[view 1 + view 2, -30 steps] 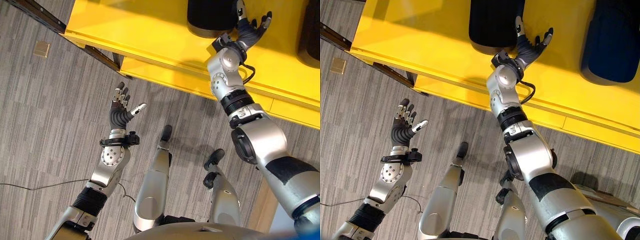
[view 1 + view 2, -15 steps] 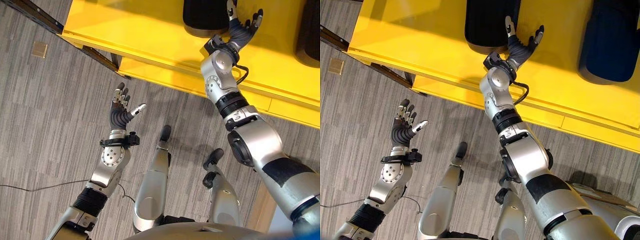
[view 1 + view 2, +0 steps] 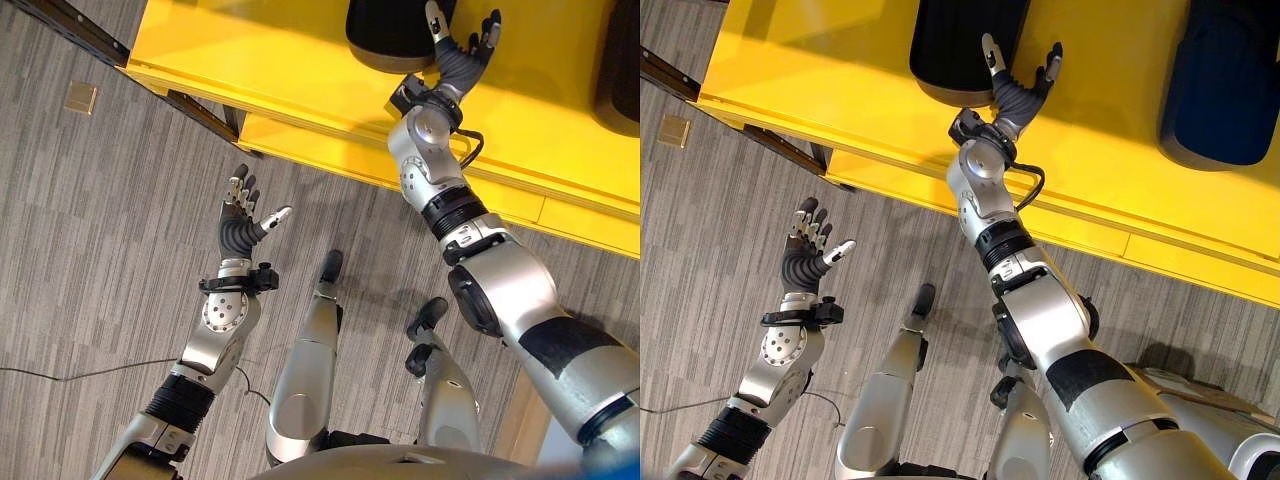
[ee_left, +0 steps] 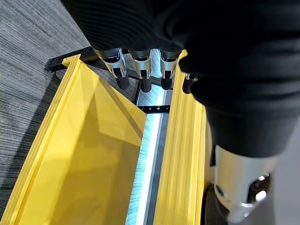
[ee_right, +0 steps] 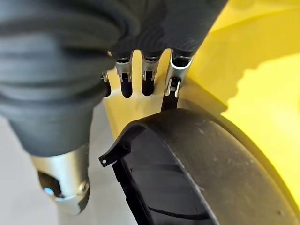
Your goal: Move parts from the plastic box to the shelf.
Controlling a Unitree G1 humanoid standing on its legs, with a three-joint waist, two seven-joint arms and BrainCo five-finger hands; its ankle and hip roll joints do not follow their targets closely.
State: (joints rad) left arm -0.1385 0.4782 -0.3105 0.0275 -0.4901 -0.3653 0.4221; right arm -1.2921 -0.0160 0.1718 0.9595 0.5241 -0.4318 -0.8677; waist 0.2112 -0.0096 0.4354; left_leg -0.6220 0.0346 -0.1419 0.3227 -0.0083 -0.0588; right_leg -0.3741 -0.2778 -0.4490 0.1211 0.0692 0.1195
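A black round part (image 3: 385,35) stands on the yellow shelf (image 3: 270,60). My right hand (image 3: 455,60) is stretched out over the shelf on the part's right side, open, with the thumb clear of the part's wall and the fingers spread beyond it. In the right wrist view the straight fingers (image 5: 145,75) lie just past the part's curved black rim (image 5: 187,173). My left hand (image 3: 240,225) is held up over the grey carpet in front of the shelf, open and holding nothing.
A second dark blue-black part (image 3: 1225,80) stands on the shelf further right. The shelf's front lip (image 3: 330,150) runs slantwise across the view, on a dark metal frame (image 3: 200,110). A small tan plate (image 3: 83,97) is set in the carpet at left.
My right hand has slid left along the shelf, and the black part beside it has shifted left with it. The left hand has not moved.
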